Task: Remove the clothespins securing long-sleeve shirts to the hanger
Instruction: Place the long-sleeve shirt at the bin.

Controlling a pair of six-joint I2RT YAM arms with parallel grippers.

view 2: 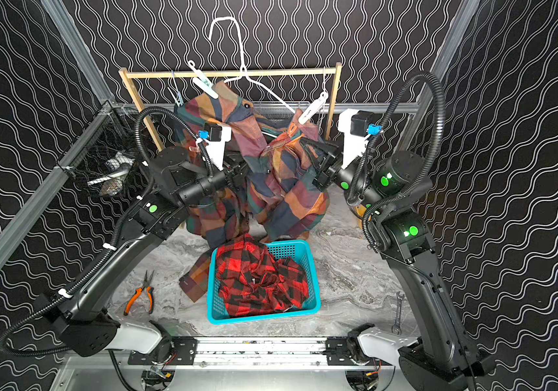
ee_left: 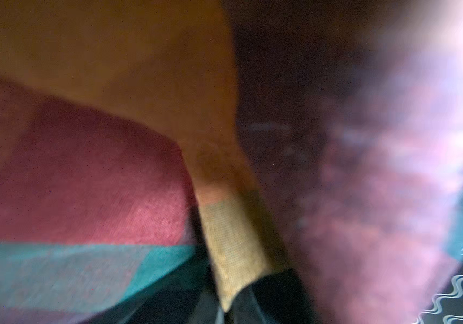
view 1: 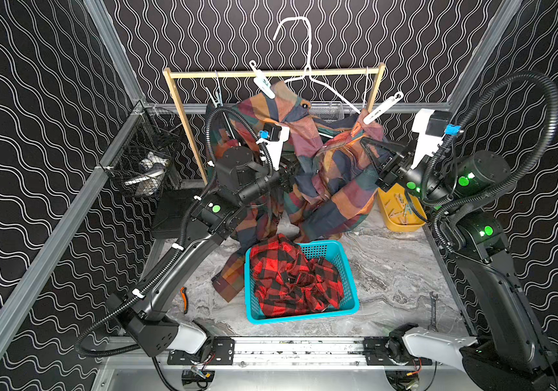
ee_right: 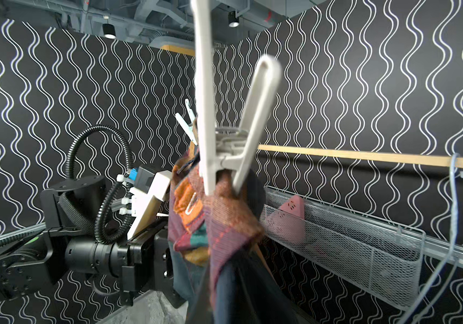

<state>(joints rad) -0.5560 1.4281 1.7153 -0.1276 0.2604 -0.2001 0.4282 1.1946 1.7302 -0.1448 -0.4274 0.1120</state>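
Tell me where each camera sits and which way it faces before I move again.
Top views: high at the front, looking down and back at the rack, plaid shirt and basket; left arm and right arm show.
Left wrist: pressed against the plaid shirt; only one finger shows.
Right wrist: under the right-side peg, looking up past it; the left arm shows.
Shared: both top views and the right wrist see that peg and the rack.

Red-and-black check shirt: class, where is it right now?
In both top views the red-and-black check shirt lies crumpled in the teal basket, mid-scene, just in front of the hanging plaid shirts.
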